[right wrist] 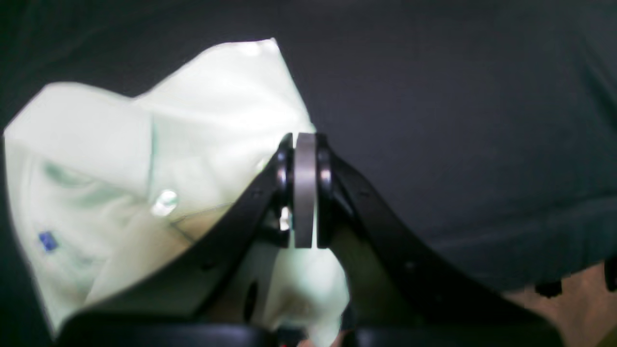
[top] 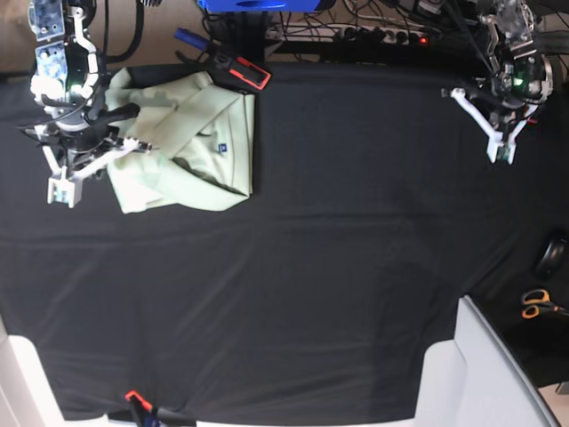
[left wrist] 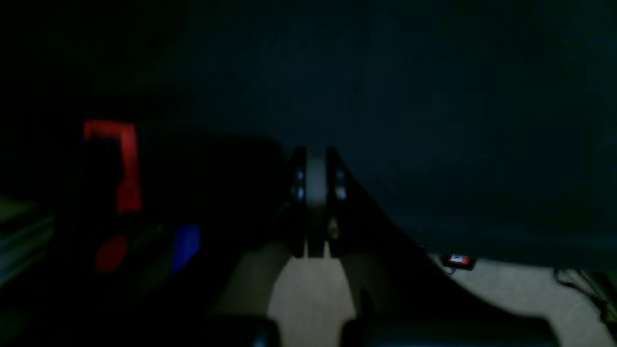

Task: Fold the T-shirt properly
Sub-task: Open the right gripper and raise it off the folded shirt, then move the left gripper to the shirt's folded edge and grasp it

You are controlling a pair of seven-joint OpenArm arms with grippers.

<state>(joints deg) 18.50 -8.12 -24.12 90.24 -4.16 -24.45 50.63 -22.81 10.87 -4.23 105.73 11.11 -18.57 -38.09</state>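
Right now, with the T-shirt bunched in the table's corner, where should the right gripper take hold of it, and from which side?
Probably the shirt's outer edge beside the right gripper, approached from that arm's own side. The T-shirt lies crumpled near that arm, and in the right wrist view the shut jaws sit right over the fabric. The left gripper is far across the black cloth.

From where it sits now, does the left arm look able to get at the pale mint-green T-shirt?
Probably not without a long traverse. The pale mint-green T-shirt lies folded at the far side beside the right gripper; the left gripper hangs shut across bare black tablecloth, nothing between.
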